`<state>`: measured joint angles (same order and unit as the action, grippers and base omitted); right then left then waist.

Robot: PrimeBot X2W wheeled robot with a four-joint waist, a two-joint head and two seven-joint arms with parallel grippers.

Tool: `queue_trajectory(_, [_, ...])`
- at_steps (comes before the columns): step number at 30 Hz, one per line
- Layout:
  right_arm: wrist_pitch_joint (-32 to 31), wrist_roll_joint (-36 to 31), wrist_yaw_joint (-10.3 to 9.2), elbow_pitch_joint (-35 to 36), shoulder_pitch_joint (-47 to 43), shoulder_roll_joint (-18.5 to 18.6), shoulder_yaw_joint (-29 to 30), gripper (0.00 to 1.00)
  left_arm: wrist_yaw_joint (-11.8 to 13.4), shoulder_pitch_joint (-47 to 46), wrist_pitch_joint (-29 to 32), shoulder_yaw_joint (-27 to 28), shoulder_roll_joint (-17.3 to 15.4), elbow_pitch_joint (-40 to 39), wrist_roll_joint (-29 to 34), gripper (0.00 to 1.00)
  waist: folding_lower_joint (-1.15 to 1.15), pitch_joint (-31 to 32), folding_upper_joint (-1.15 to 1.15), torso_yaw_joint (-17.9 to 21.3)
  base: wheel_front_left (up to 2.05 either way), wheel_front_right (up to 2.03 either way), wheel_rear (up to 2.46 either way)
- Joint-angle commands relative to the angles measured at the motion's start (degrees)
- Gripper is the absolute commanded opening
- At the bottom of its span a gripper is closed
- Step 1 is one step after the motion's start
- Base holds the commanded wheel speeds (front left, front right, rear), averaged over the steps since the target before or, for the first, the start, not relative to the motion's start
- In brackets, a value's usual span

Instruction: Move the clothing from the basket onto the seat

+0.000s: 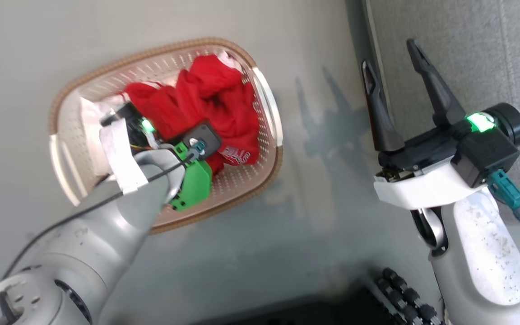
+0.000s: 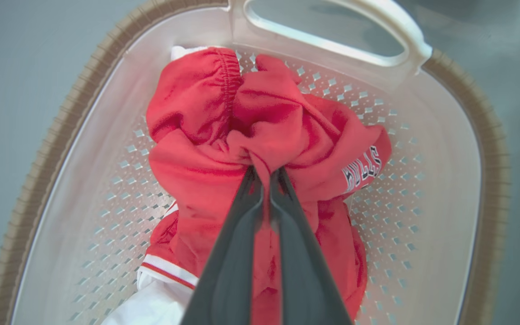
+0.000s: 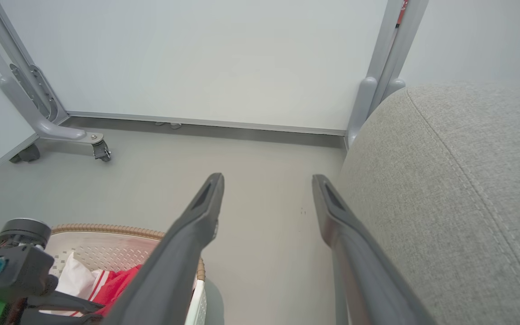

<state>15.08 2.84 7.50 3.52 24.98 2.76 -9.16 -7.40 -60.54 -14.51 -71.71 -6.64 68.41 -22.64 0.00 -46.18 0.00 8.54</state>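
- The left pincer (image 2: 265, 171) is reaching down inside the basket (image 2: 440, 189), clenching a fold of the red clothing (image 2: 269, 126).
- The clothing is lying bunched inside the basket, so I judge that nothing has been moved yet and that lifting and carrying are both left.
- The right pincer (image 1: 388, 54) is hanging released, to the right of the basket.
- The grey seat (image 1: 467, 54) is waiting further right of the basket.

The clothing (image 2: 260, 135) is soft, matt red cloth, its elastic hem (image 2: 228, 67) gathered at eleven o'clock of the heap. The basket (image 2: 422, 180) is smooth cream plastic, faintly glossy, with a brown woven-look rim (image 2: 68, 131). The seat (image 3: 458, 189) is coarse grey woven fabric. The left gripper (image 2: 264, 174) has smooth, matt dark fingers (image 2: 228, 271). The floor (image 1: 323, 234) shows a dull sheen.
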Motion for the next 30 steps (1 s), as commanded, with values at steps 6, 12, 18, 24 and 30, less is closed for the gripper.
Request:
queue_trajectory(6, [0.14, -0.92, -0.02, -1.66, -3.36, 0.24, 0.89, 1.0, -0.09, 3.73, -0.74, 2.05, -0.15, -5.93, -3.73, 0.0, 0.0, 11.64, 0.0, -5.41, 0.0, 0.0, 0.0])
queue_trajectory(12, [0.14, -0.93, -0.02, -2.88, -6.03, 0.23, 1.31, 1.0, 0.92, 8.23, -0.72, 7.86, -2.08, -15.2, -4.04, 0.0, 0.0, 17.43, 0.0, -7.05, 0.0, 0.0, 0.0])
queue_trajectory(18, [0.14, -0.52, -0.02, -3.75, -9.03, 0.23, 1.63, 1.0, 1.56, 13.43, -0.73, 14.75, -3.51, -24.05, -2.8, 0.0, 0.0, 23.33, 0.0, -8.29, 0.0, 0.0, 0.0])
queue_trajectory(24, [0.14, 0.08, -0.02, -4.22, -11.21, 0.24, 1.18, 1.0, 1.39, 17.77, -0.73, 20.89, -3.95, -31.34, -0.84, 0.0, 0.0, 28.26, 0.0, -8.72, 0.0, 0.0, 0.0])
queue_trajectory(30, [0.14, 0.62, -0.02, -3.78, -13.12, 0.22, 1.13, 1.0, 1.14, 21.25, -0.74, 26.8, -3.6, -38.01, 0.73, 0.0, 0.0, 32.26, 0.0, -9.03, 0.0, 0.0, 0.0])
